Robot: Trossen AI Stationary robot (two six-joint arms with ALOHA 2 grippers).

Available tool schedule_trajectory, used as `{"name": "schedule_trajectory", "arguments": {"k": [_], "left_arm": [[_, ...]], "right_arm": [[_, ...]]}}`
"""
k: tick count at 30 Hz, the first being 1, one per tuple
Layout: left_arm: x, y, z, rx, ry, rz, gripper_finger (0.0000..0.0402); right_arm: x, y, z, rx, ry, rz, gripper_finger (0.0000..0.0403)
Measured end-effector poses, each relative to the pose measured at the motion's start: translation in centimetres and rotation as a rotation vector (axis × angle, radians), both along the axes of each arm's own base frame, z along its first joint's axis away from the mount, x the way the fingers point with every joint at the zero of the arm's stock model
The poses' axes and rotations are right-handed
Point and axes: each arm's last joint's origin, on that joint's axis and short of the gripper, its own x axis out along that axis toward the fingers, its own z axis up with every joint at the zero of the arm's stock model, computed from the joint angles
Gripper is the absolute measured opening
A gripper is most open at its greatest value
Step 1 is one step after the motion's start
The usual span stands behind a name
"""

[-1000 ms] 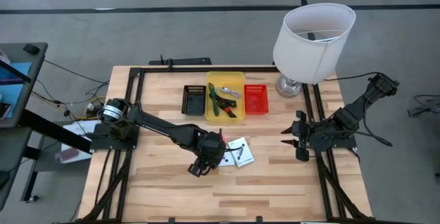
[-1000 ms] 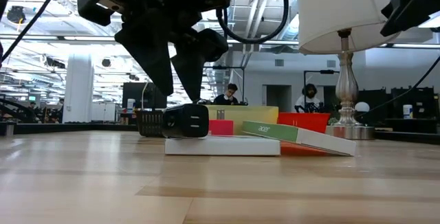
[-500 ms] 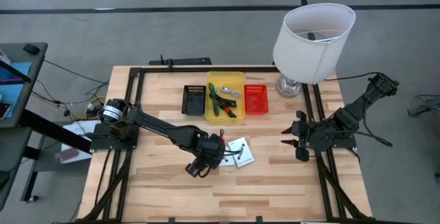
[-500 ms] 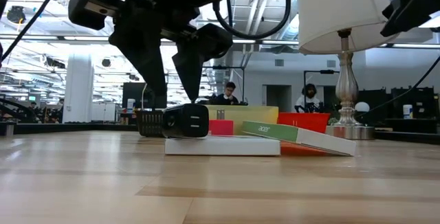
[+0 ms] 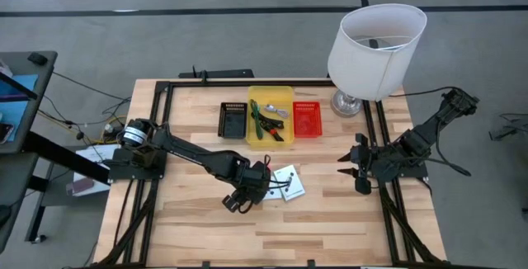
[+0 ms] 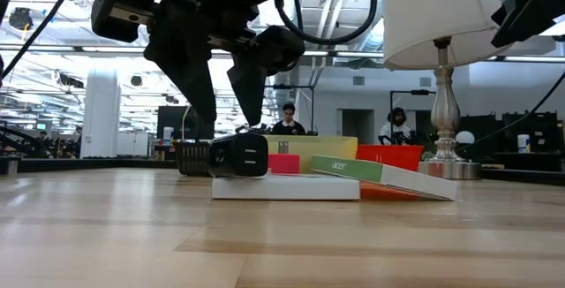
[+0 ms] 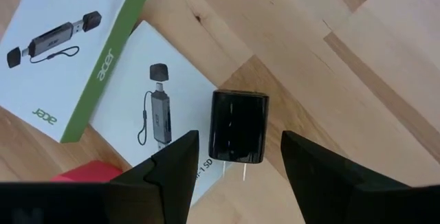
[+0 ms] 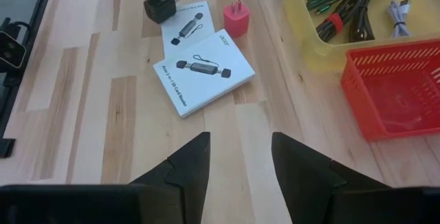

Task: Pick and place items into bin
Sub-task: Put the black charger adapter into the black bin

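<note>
Three bins sit in a row in the upper middle of the high view: a black bin (image 5: 233,120) on the left, a yellow bin (image 5: 285,97) in the centre and a red bin (image 5: 307,119) on the right. The yellow bin already holds a green cable bundle (image 5: 256,117), a red-and-black cable bundle (image 5: 267,124) and a small silver cable (image 5: 276,110). Below the bins, near the frame's centre, four loose items remain on the table (image 5: 330,219): two white boxes (image 8: 203,69) printed with black adapter pictures, one overlapping the other, a black charger block (image 7: 238,126) lying on the edge of the lower box, and one small pink-red plug cube (image 8: 235,18) just beside the boxes. The left gripper (image 5: 244,191) hovers directly over the black charger with its fingers (image 7: 172,168) spread apart to either side of it, holding nothing; in the low view the fingertips seem to stand clear above the block, though contact is hard to judge there. Compared with half a second ago, that gripper has shifted very slightly and the charger has not moved. The right gripper (image 5: 355,170) waits at the right edge of the table, fingers apart and empty, as before. One white lamp (image 5: 375,42) stands at the upper right.
</note>
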Motion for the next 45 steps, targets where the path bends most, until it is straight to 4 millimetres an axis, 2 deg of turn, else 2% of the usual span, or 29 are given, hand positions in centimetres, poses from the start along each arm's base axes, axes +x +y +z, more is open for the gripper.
{"name": "schedule_trajectory", "arguments": {"k": [26,33,45], "left_arm": [[-0.1,-0.6,0.0,0.072,-0.035,-0.028,0.0200],[0.3,-0.8,-1.1,0.073,-0.001,-0.027,0.0200],[0.3,-0.8,-1.0,0.081,0.003,-0.024,0.0200]], "right_arm": [[0.0,0.0,0.0,0.000,0.000,0.001,0.0152],[0.0,0.0,0.0,-0.001,0.003,0.001,0.0151],[-0.1,-0.1,-0.1,-0.011,0.015,0.001,0.0148]]}}
